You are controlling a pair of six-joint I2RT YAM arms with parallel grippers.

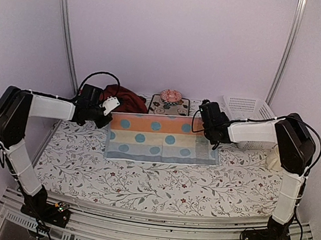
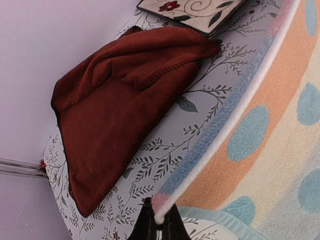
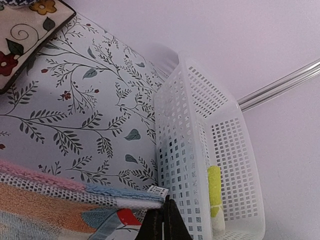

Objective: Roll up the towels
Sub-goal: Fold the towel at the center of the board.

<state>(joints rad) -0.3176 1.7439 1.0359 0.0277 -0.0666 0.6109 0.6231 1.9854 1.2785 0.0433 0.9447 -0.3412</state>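
In front of the striped dotted towel [image 1: 161,138], the floral table covering [image 1: 142,181] lies bare up to the arm bases, giving broad room to pass. Behind the towel's far left corner a heaped dark red towel [image 1: 127,97] blocks the way. It is near the edge, with a strip of covering between. Behind the far middle sits the square floral mat [image 1: 176,107], and behind the far right corner stands the white basket [image 1: 239,104]. The left gripper [image 2: 159,226] and right gripper [image 3: 162,222] occupy both far corners, each pinched on the towel.
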